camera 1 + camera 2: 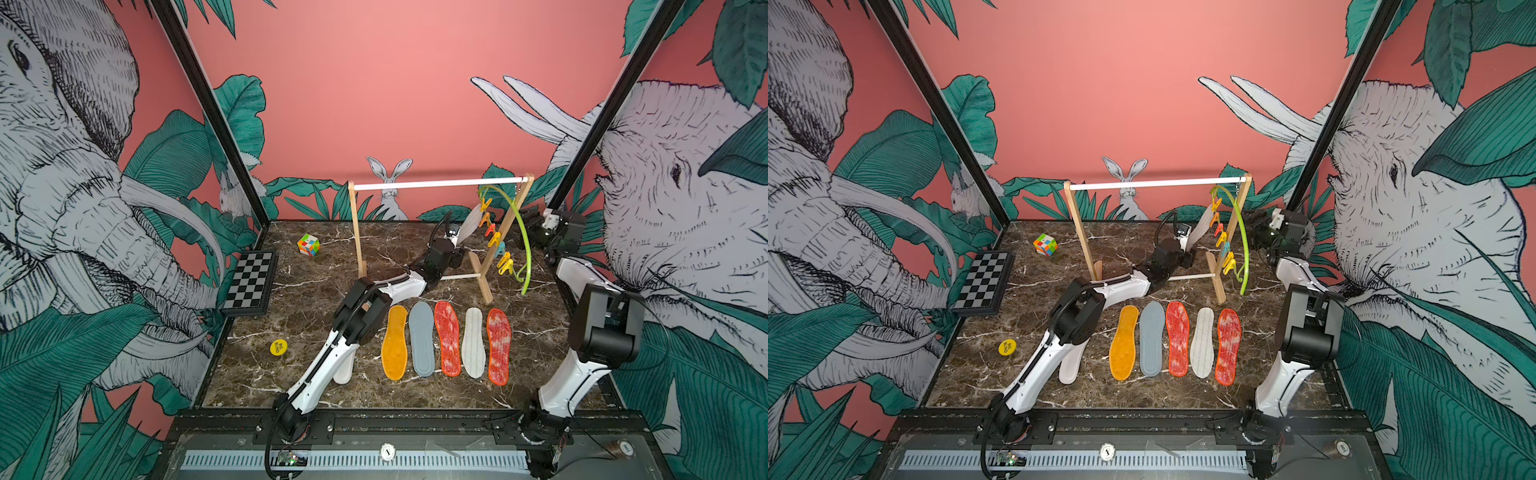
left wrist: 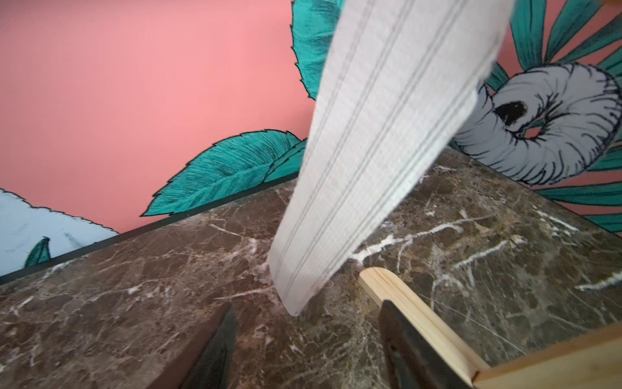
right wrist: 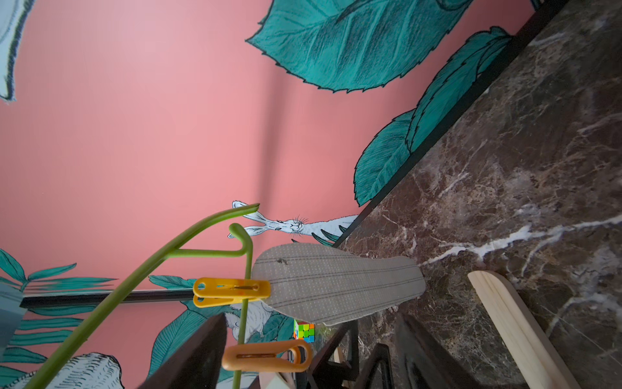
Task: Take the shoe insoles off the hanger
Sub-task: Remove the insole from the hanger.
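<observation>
Hanger (image 1: 528, 253): hooked at the right end of the rack's (image 1: 436, 184) white rod. Hoop bulges past the right post toward the right claw, with its lower end down beside the rack's right foot.
Grey insole (image 1: 468, 224): only 1 on the hanger, pinched at 1 end by the top yellow clip (image 3: 232, 292). Slants down and left toward the left claw, lower tip free.
Left claw (image 2: 308, 320): low under the rod, between the rack's 2 ends. Jaws apart, grey insole's tip between the fingers (image 2: 222, 336) and touching neither.
Right claw (image 3: 309, 323): at the hoop's outer side, near the bench's (image 1: 299, 316) back right corner. Jaws apart, orange clip (image 3: 267, 357) between them, contact unclear.
Row: 6 flat on the bench in front of the rack, close side by side, lengthwise front to back.
Row order, left to right: white insole (image 1: 344, 372) half under the left arm, yellow insole (image 1: 394, 343), blue-grey insole (image 1: 422, 338), red insole (image 1: 448, 338), pale insole (image 1: 473, 343), 2nd red insole (image 1: 498, 347).
Open room: bare marble strip between the row's near ends and the front edge, and a wider bare patch from the rack's left post to the cube (image 1: 308, 244).
Left edge: board (image 1: 250, 282) along it, disc (image 1: 278, 347) nearer the front, both well apart from the row.
</observation>
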Motion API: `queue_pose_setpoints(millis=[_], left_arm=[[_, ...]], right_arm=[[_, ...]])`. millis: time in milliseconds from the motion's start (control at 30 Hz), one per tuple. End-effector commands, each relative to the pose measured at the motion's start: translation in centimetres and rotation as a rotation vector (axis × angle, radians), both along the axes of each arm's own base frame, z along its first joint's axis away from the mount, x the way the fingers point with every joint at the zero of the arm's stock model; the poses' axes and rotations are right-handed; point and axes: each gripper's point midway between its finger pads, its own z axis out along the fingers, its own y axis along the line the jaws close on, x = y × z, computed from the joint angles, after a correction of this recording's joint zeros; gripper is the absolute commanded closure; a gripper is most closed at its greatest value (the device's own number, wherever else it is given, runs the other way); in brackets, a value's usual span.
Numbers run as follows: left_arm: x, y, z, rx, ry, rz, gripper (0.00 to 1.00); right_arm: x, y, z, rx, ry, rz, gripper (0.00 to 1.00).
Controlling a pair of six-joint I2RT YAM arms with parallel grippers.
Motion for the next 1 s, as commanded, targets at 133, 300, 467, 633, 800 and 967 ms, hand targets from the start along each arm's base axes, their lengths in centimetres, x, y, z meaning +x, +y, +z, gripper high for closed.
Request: queue_pose_setpoints(millis=[133,300,467,633,800,967], left_arm=[[0.2,-1.3,1.1,-0.008,-0.030,-0.015,0.31],[1.8,-0.7,-0.1,0.033,-0.013,0.089,0.31],[2.5,-1.6,-0.9,0.040,-0.008,0.089,0.32],[3.0,-2.0,-0.9,0.036,-0.024,0.091,0.34],[3.9,-1.6,-0.2,0.025,-0.042,0.117,0.64],[4.7,-0.3,2.0,0.021,-0.072,0.145,0.89]], right_arm=[[-0.9,-0.4,2.9,0.017,-0.088,-0.005,0.21],[-1.8,0.0,3.2,0.045,-0.100,-0.006,0.21],[-2.5,0.0,3.5,0.050,-0.105,-0.005,0.20],[-2.7,0.1,3.9,0.054,-0.110,-0.002,0.20],[-2.6,0.0,4.5,0.060,-0.118,-0.002,0.20],[-2.2,0.2,4.9,0.059,-0.126,0.004,0.20]])
